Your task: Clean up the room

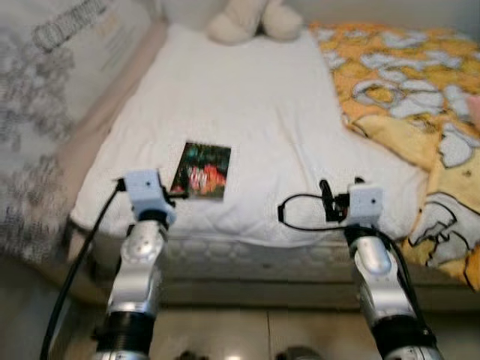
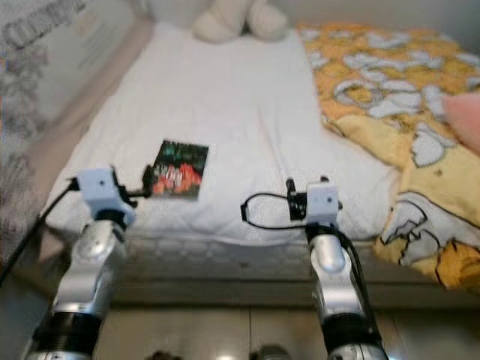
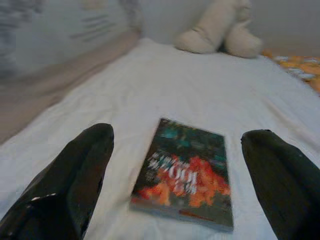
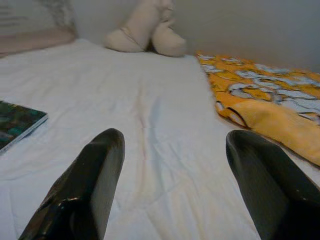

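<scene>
Bedroom; white bed [image 1: 247, 112] ahead of the robot, seen from its foot edge. Book [image 1: 202, 170] lies flat on the sheet at about 10 o'clock from picture centre in the left eye view, near the bed's near edge, cover up (dark green with orange-red print), spine side not made out.

Handling, judged: thin, stiff, light paperback; glossy cover likely slick. It sits on a soft quilted sheet, so a finger could press down beside one long edge and get under it. Best hold looks like a pinch across the short width, or at the near edge with one finger under and one on the cover. A pinch at a corner would likely let it droop or swing.

Left gripper [image 3: 180, 170]: fingers spread wide, book between them and just beyond the tips, not touched. Aligned well for a straight approach.

Right gripper [image 4: 172, 175]: fingers spread, nothing between them, over bare sheet near the foot edge; book at its 9 o'clock, well apart.

Outward: plush toy [image 1: 247, 19] at 12 o'clock by the wall; yellow patterned blanket [image 1: 405, 97] from 1 to 4 o'clock, draping over the bed edge. Grey printed fabric [image 1: 45, 90] along 9 o'clock.
</scene>
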`<state>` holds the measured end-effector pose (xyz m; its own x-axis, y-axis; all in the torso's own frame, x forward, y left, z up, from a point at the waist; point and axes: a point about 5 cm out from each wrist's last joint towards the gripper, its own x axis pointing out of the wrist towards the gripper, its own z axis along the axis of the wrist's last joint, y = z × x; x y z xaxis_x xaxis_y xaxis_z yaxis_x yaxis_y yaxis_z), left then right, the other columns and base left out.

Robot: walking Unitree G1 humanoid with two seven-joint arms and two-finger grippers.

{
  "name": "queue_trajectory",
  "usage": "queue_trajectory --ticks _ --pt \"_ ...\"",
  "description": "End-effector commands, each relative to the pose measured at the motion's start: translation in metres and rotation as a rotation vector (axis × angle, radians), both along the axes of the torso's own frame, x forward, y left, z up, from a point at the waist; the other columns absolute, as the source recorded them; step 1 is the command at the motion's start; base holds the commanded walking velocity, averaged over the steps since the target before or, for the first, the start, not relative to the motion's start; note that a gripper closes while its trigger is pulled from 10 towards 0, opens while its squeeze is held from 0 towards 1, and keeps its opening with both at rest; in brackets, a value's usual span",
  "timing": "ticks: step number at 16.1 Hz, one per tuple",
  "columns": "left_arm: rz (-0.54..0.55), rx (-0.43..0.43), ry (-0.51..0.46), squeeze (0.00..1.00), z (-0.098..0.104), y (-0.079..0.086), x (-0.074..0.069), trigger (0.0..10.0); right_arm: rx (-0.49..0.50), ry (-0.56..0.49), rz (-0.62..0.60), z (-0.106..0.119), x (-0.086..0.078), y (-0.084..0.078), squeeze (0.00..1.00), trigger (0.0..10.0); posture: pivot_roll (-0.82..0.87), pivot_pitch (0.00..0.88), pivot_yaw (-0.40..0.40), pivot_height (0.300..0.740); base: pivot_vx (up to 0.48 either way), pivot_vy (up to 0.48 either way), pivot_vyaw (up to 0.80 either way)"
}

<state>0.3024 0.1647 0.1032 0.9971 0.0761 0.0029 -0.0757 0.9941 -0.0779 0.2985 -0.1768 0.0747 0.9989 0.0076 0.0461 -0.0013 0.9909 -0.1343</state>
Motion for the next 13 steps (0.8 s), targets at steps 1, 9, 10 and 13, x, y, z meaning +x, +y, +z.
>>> queue_trajectory --ticks 1,9,10,13 --pt "0.002 -0.003 0.003 0.0 -0.0029 -0.0014 -0.0017 10.0 0.0 0.006 -0.012 -0.0011 -0.0032 -0.0039 0.0 10.0 -0.13 0.0 0.053 0.719 0.0 -0.458 0.0" --pt "-0.033 0.048 -0.017 0.0 0.0001 -0.008 0.0008 10.0 0.088 0.011 -0.02 -0.0006 -0.003 -0.0009 0.0 10.0 -0.14 0.0 0.068 0.719 0.0 -0.46 0.0" --pt "-0.033 0.048 -0.017 0.0 0.0001 -0.008 0.0008 10.0 0.088 0.011 -0.02 -0.0006 -0.003 -0.0009 0.0 10.0 -0.14 0.0 0.068 0.719 0.0 -0.461 0.0" --pt "-0.033 0.048 -0.017 0.0 0.0001 -0.008 0.0008 10.0 0.088 0.011 -0.02 -0.0006 -0.003 -0.0009 0.0 10.0 -0.14 0.0 0.068 0.719 0.0 -0.461 0.0"
